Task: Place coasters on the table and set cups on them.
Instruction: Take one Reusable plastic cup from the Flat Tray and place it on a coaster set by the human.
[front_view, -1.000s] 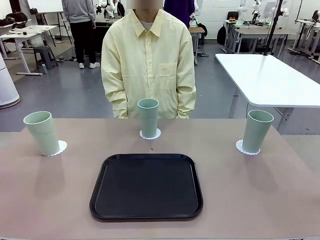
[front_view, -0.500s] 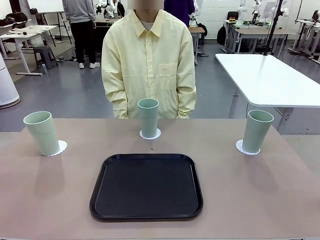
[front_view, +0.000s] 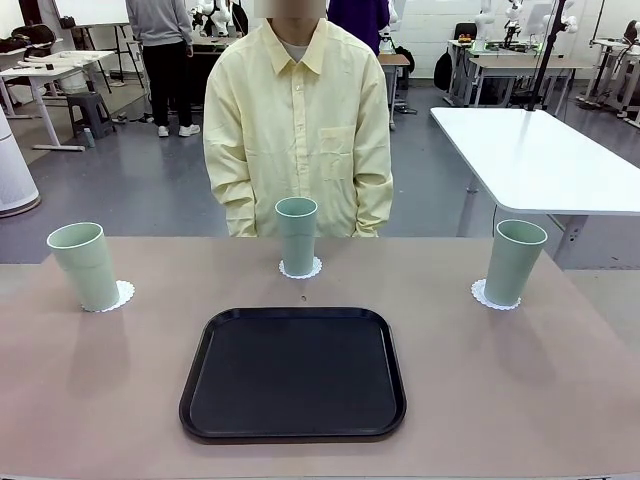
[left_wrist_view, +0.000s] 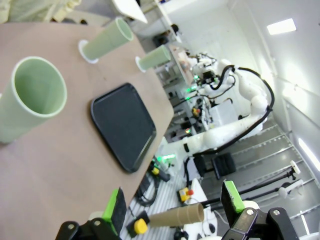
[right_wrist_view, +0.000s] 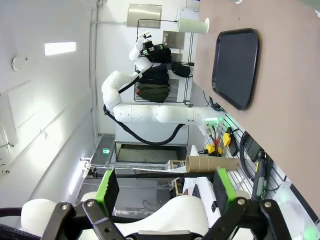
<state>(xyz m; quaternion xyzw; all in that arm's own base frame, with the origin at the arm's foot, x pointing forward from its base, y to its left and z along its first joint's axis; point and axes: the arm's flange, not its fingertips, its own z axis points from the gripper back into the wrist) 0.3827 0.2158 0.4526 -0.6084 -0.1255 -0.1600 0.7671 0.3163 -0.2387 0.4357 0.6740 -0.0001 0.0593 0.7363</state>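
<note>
Three pale green cups stand upright on the beige table (front_view: 90, 400), each on a white scalloped coaster. The left cup (front_view: 84, 265) covers most of its coaster (front_view: 121, 295). At the far middle, the second cup (front_view: 296, 234) rests on its coaster (front_view: 300, 270), and the right cup (front_view: 514, 262) on another coaster (front_view: 479, 293). My left gripper (left_wrist_view: 175, 205) is open and holds nothing, off the table's edge, with the nearest cup (left_wrist_view: 30, 100) ahead. My right gripper (right_wrist_view: 165, 187) is open too, far from the table, and a cup (right_wrist_view: 192, 25) shows in the distance.
A black tray (front_view: 293, 373) lies bare in the near middle of the table. A person in a pale yellow shirt (front_view: 297, 120) stands at the far edge behind the middle cup. A white table (front_view: 540, 160) is at the back right.
</note>
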